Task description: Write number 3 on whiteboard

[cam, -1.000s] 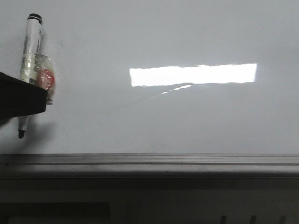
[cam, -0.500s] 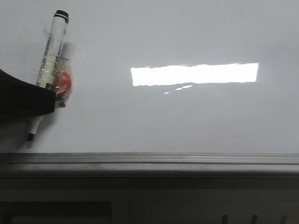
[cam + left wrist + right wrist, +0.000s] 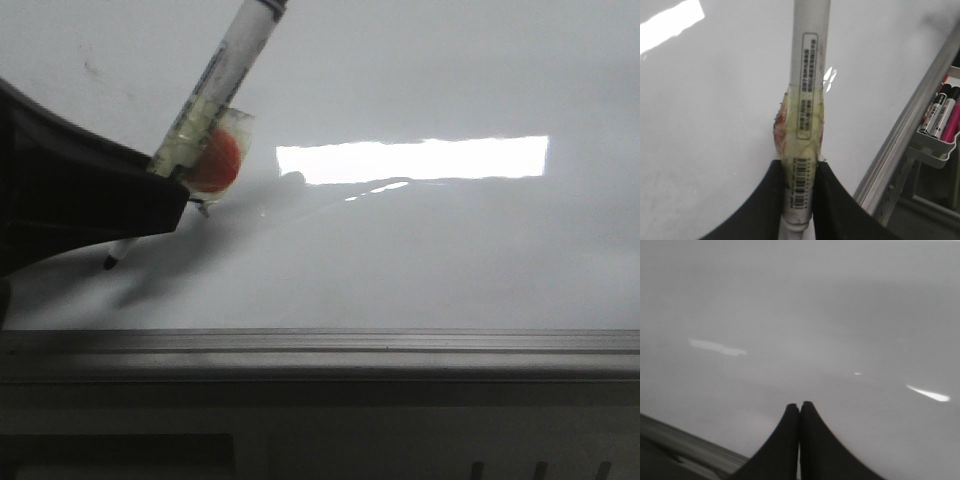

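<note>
**Zero strokes on the board — left arm has the marker, tip near the surface**

Nothing written yet: no number 3 visible anywhere on the whiteboard (image 3: 420,260) in the front view. Only the bright light reflection (image 3: 412,160) and faint smudges.

Left gripper (image 3: 799,200) is pinching the marker (image 3: 215,85) low on the barrel, at the taped section with the red blob (image 3: 218,162). Marker is tilted, cap end up and to the right, tip (image 3: 110,264) down at the lower left of the board, close above the frame edge (image 3: 320,345). Can't tell if the tip touches.

Right gripper (image 3: 800,412) is pressed together, holding nothing, hovering over blank board. Leave it there.

My read for this step:
- You're starting low and far left. Move up the board first so a tall 3 fits above the frame.
- Straighten the marker; at this tilt the tip may skate or skip.
- Light, steady pressure. The grip is on tape, so the barrel could twist if you push hard.
- Two open curves, one continuous stroke, slow at the middle notch.

Spare markers (image 3: 940,112) sit in the tray (image 3: 932,150) beside the board, in the left wrist view.
</note>
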